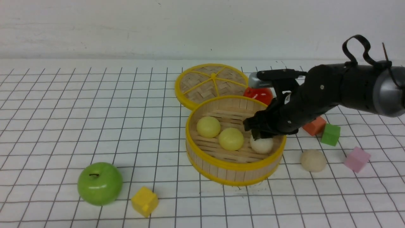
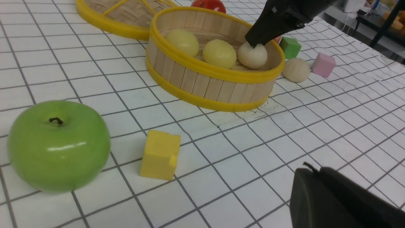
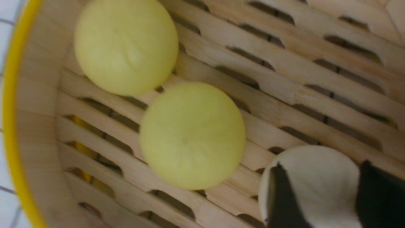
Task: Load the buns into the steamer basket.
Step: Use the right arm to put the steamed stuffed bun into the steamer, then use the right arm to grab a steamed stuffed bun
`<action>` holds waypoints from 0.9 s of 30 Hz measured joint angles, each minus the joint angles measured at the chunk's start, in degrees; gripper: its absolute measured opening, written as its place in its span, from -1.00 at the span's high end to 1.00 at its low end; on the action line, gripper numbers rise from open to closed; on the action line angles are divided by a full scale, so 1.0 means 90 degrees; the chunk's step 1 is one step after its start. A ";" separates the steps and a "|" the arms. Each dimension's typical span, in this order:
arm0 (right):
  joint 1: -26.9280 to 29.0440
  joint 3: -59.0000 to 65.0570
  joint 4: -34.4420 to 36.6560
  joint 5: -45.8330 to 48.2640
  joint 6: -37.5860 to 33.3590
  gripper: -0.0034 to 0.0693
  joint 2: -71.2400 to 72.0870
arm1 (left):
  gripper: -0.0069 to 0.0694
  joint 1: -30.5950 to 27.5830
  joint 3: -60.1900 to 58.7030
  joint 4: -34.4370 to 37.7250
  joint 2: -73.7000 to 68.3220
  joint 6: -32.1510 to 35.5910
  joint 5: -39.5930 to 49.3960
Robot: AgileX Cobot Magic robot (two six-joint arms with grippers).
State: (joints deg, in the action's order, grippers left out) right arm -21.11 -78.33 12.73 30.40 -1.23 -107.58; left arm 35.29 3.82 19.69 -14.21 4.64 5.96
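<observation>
From the front, the steamer basket [image 1: 234,166] sits on the desk [image 1: 63,126] holding a yellow bun [image 1: 208,126], a second yellow bun [image 1: 231,138] and a white bun [image 1: 262,145]; the right hand [image 1: 258,136] reaches down onto the white one, while a fourth bun [image 1: 313,160] lies on the desk near the basket's right side. The left wrist view shows only a dark edge of the left hand [image 2: 332,196], which is almost closed. In the right wrist view, black fingers [image 3: 281,199] flank the white bun [image 3: 316,171], though I cannot tell whether they pinch it.
</observation>
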 joint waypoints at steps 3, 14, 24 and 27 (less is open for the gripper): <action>0.0000 -0.0014 0.0015 0.0220 0.0000 -0.42 0.0488 | 0.77 0.0000 0.0000 0.0000 0.0000 0.0000 0.0000; 0.1113 0.0922 -0.1084 0.1342 0.1065 -0.03 0.0936 | 0.73 0.0000 0.0000 0.0000 0.0000 0.0000 0.0000; 0.1266 0.1022 -0.0795 0.0311 0.1065 0.15 0.0399 | 0.72 0.0000 0.0000 0.0000 0.0000 0.0000 0.0000; 0.1266 0.1022 -0.0846 0.0078 0.1065 0.15 0.0249 | 0.70 0.0000 0.0000 0.0000 0.0000 0.0000 0.0000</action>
State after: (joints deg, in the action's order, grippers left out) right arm -9.71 -69.14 5.11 31.10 8.35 -105.34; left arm 35.29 3.82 19.69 -14.21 4.64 5.96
